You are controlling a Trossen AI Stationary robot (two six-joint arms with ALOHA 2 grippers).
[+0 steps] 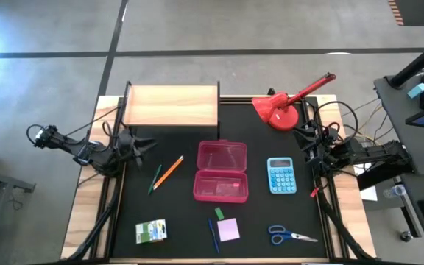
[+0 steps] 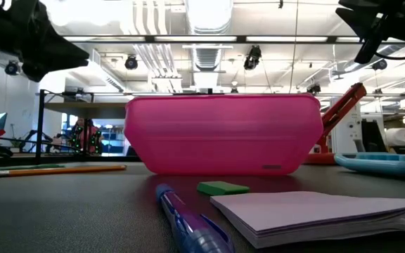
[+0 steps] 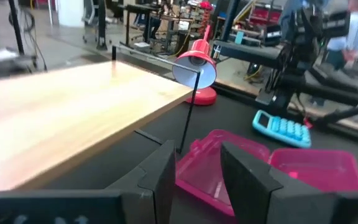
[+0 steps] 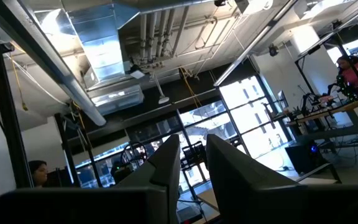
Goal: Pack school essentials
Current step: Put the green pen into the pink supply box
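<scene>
An open pink pencil case (image 1: 220, 171) lies at the table's middle, and it fills the low view (image 2: 223, 133). Left of it lie an orange pencil (image 1: 169, 173) and a green pen (image 1: 154, 179). Toward the near edge lie a green eraser (image 1: 218, 213), a blue pen (image 1: 213, 234), a lilac sticky-note pad (image 1: 228, 230), blue-handled scissors (image 1: 291, 235) and a green-and-white box (image 1: 151, 231). My left gripper (image 1: 140, 145) hovers at the left side, open and pointing toward the case (image 3: 197, 177). My right gripper (image 1: 304, 136) waits at the right side, open and tipped up toward the ceiling (image 4: 193, 158).
A light-blue calculator (image 1: 280, 175) lies right of the case. A red desk lamp (image 1: 289, 107) stands at the far right. A wooden shelf (image 1: 171, 105) stands along the far edge, close to my left gripper. People show in the room beyond the table.
</scene>
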